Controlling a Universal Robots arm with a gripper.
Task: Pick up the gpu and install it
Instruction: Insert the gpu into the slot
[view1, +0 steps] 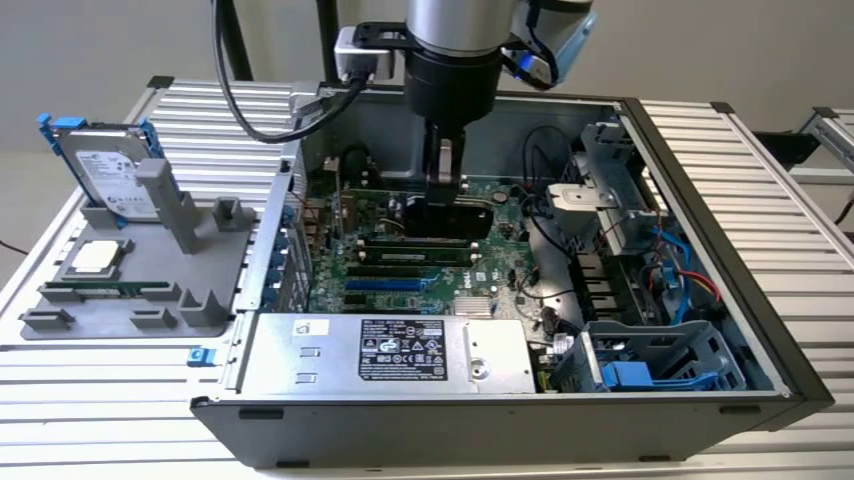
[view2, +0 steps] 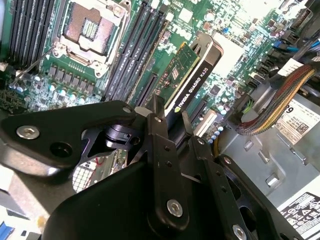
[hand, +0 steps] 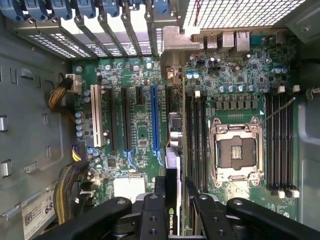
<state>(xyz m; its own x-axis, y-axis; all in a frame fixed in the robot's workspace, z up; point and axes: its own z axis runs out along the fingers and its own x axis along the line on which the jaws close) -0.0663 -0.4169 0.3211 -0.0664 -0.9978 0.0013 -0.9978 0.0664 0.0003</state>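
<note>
The ribbed metal bench (view1: 747, 170) carries an open computer case (view1: 534, 420) lying on its side, and a grey fixture (view1: 147, 270) at the exterior view's left. The fixture holds a silver hard drive (view1: 110, 170) in a blue frame, standing upright, with a processor chip (view1: 94, 258) lying flat just in front of it.

Inside the case, the green motherboard (hand: 140, 150) lies exposed, with an empty processor socket (hand: 236, 152), black memory slots beside it, and a row of expansion slots, 1 of them blue (hand: 154, 117). A silver power supply (view1: 387, 352) sits along the near wall of the case.

The arm reaches straight down into the case. Its pincer (view2: 170, 120) is closed on the gpu (view2: 192, 80), clamping the card by its upper edge. The gpu stands on edge over the motherboard, between the blue slot and the memory slots, its black shroud on one face and green board on the other. Whether it is seated in a slot, I cannot tell.
</note>
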